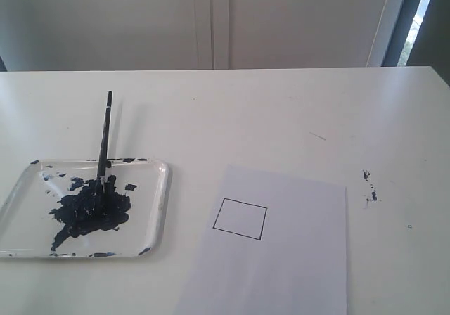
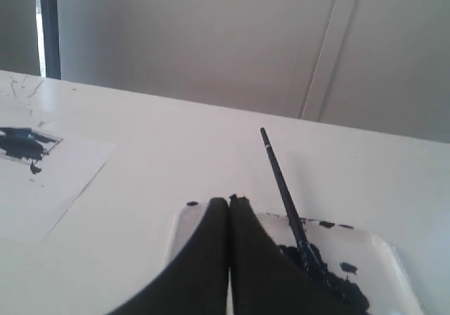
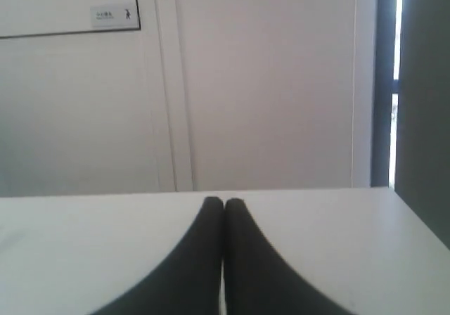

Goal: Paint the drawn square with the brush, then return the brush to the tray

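The brush [image 1: 105,139] lies in the clear tray [image 1: 163,181] at the left. Its tip is sunk in the dark blue paint blob [image 1: 88,213] and its black handle reaches out over the far rim. The drawn square [image 1: 240,219] shows thin black lines with a white inside, on the white paper sheet [image 1: 295,259] right of the tray. Neither gripper appears in the exterior view. In the left wrist view my left gripper [image 2: 229,201] is shut and empty, held high, short of the tray. My right gripper [image 3: 223,201] is shut and empty above bare table.
Small dark paint specks [image 1: 369,188] mark the table right of the sheet. The left wrist view shows another white sheet with a dark blue smear [image 2: 21,143] off to one side of the tray. A wall and window strip stand behind the table's far edge.
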Action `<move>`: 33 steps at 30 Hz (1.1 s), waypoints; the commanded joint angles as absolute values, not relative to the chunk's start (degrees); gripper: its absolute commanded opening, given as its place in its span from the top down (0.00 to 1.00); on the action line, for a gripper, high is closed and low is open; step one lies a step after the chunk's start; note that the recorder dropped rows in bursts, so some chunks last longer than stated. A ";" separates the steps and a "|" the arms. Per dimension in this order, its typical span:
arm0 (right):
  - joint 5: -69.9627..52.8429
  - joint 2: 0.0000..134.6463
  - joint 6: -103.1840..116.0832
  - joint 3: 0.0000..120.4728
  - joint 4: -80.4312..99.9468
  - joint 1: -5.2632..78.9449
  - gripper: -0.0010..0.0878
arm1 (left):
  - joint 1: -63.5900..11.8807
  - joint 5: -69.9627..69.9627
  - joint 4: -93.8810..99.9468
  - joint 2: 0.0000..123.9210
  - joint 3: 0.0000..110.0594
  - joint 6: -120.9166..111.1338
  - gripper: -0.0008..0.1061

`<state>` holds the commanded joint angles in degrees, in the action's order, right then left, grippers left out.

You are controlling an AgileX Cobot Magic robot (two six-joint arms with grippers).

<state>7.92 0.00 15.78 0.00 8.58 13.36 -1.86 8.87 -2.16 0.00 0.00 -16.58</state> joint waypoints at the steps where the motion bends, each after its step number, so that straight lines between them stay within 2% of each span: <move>1: 7.92 0.00 15.78 0.00 8.58 13.36 0.99 | -1.86 8.84 -2.16 0.00 0.00 -17.41 0.99; 9: 9.82 0.00 29.70 0.00 8.49 13.36 0.99 | -1.97 7.87 -2.02 0.00 0.13 -22.61 0.99; 17: 19.92 0.00 29.97 0.00 6.89 13.36 0.99 | -4.48 6.64 0.96 2.76 8.92 -25.56 0.99; 28: 8.28 0.00 33.85 0.00 7.54 13.36 0.99 | -15.18 8.44 13.12 31.13 27.58 -27.48 0.99; 33: 7.02 0.00 35.00 0.00 7.54 13.36 0.99 | -20.09 5.47 19.59 45.33 37.44 -27.02 0.99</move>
<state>7.02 0.00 35.00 0.00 7.54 13.36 -20.09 5.47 19.59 45.33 37.44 -27.02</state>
